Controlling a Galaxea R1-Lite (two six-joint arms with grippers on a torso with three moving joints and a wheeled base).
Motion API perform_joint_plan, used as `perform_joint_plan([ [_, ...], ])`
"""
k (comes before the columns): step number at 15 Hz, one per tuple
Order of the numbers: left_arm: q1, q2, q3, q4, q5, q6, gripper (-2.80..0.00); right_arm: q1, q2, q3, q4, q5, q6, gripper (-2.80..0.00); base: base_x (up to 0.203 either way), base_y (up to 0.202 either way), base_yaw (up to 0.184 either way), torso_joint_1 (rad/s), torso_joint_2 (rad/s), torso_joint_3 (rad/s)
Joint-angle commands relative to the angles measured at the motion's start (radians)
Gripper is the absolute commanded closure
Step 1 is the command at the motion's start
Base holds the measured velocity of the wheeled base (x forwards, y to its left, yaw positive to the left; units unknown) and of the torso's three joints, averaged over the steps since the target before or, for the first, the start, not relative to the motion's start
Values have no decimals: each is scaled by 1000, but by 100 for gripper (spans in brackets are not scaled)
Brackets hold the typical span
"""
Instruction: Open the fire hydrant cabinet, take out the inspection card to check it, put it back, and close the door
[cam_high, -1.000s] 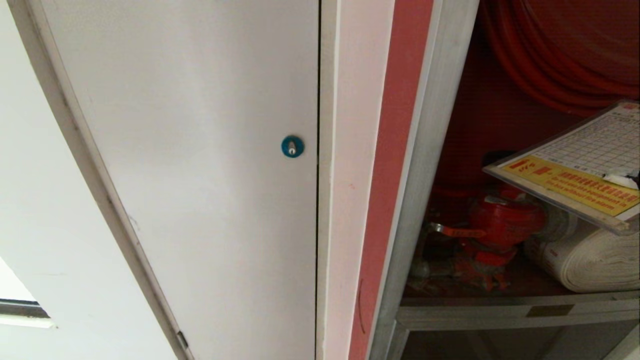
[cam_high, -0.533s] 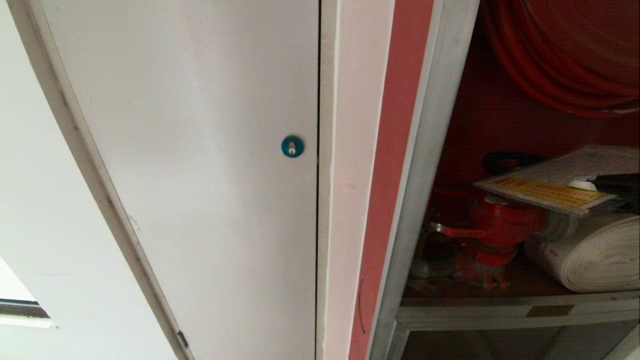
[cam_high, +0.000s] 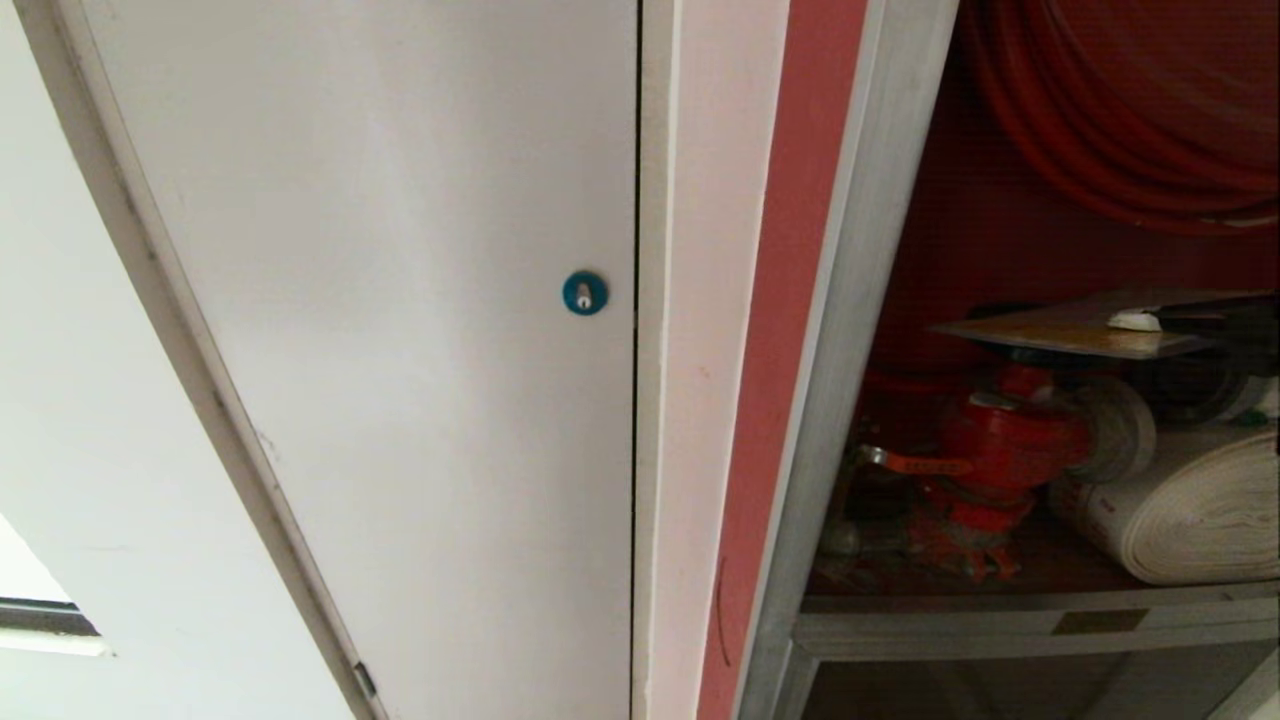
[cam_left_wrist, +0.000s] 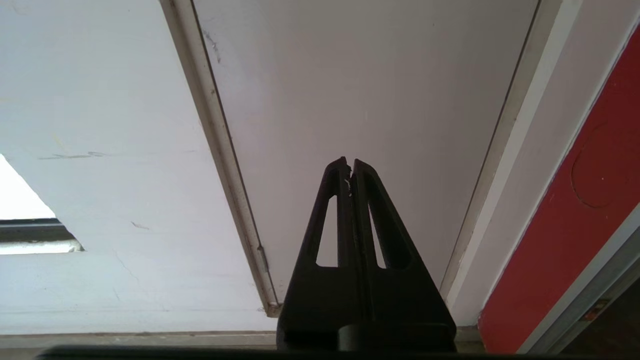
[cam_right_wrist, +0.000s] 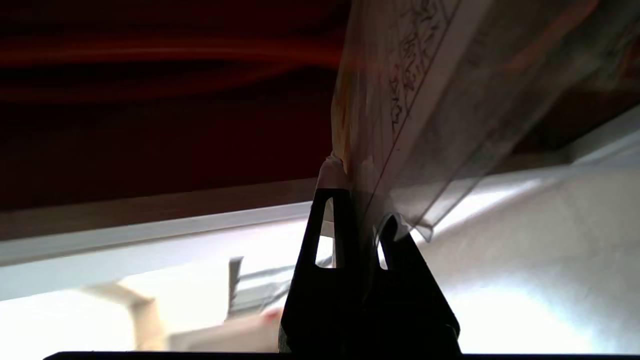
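The fire hydrant cabinet (cam_high: 850, 300) stands open on the right of the head view, red inside, with a red hose reel (cam_high: 1100, 120), a red valve (cam_high: 1000, 440) and a white rolled hose (cam_high: 1190, 510). The inspection card (cam_high: 1060, 335) lies almost flat and edge-on just above the valve. My right gripper (cam_high: 1160, 322) reaches in from the right edge, shut on the card's near end. In the right wrist view the right gripper (cam_right_wrist: 357, 200) pinches the card (cam_right_wrist: 425, 90) in its clear sleeve. My left gripper (cam_left_wrist: 349, 162) is shut and empty before the white panel. The door is out of view.
A plain white panel (cam_high: 400, 350) with a blue round lock (cam_high: 585, 293) fills the left and middle. A red strip of wall (cam_high: 790, 300) runs beside the cabinet's silver frame. A silver rail (cam_high: 1000, 625) closes off the cabinet's shelf at the front.
The card has tipped from face-up and tilted to nearly level, and has moved left and deeper in, over the valve. My right gripper came with it. The left arm stayed still.
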Motion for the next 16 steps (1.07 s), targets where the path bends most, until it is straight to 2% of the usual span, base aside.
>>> perform_joint_plan([
  [1,1,1,2,0,0,1,0,-42,46,-4,0,58,10,0,0,0,0,0,0,0],
  [6,1,1,2,0,0,1,0,-45,112,-28,-73,97,31,0,0,0,0,0,0,0],
  [8,0,1,2,0,0,0,0,-45,143,-50,-85,98,52,0,0,0,0,0,0,0],
  [16,1,1,2,0,0,1,0,-41,203,-49,-134,94,47,0,0,0,0,0,0,0],
])
